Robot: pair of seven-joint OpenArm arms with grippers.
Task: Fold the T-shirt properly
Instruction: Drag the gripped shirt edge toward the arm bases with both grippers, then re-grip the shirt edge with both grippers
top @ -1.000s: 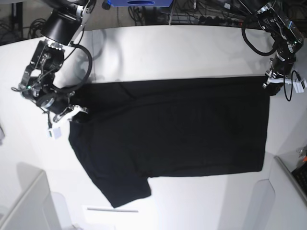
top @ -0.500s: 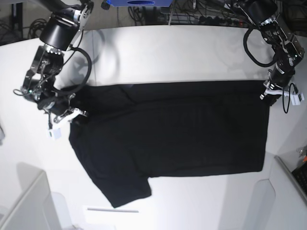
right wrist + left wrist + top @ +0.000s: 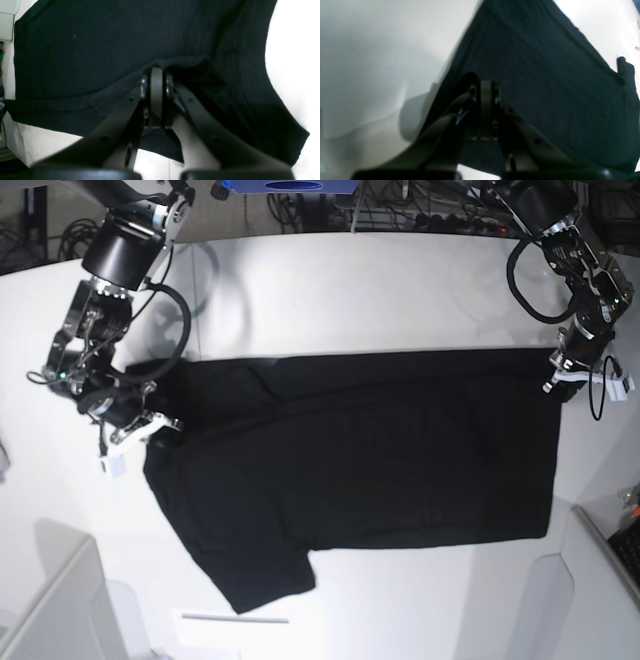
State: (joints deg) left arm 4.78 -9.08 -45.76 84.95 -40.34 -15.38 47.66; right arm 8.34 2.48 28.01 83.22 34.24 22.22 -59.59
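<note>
Black T-shirt (image 3: 360, 460) lay spread across the white table (image 3: 330, 290), one sleeve toward 7 o'clock. Left gripper (image 3: 556, 379) pinched its 3 o'clock corner; right gripper (image 3: 150, 425) clamped a fold at 9 o'clock, probably the shoulder.

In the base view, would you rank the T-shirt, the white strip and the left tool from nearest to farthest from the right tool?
1. T-shirt, gripped by the right tool.
2. White strip, near the front edge.
3. Left tool, far opposite side.
</note>
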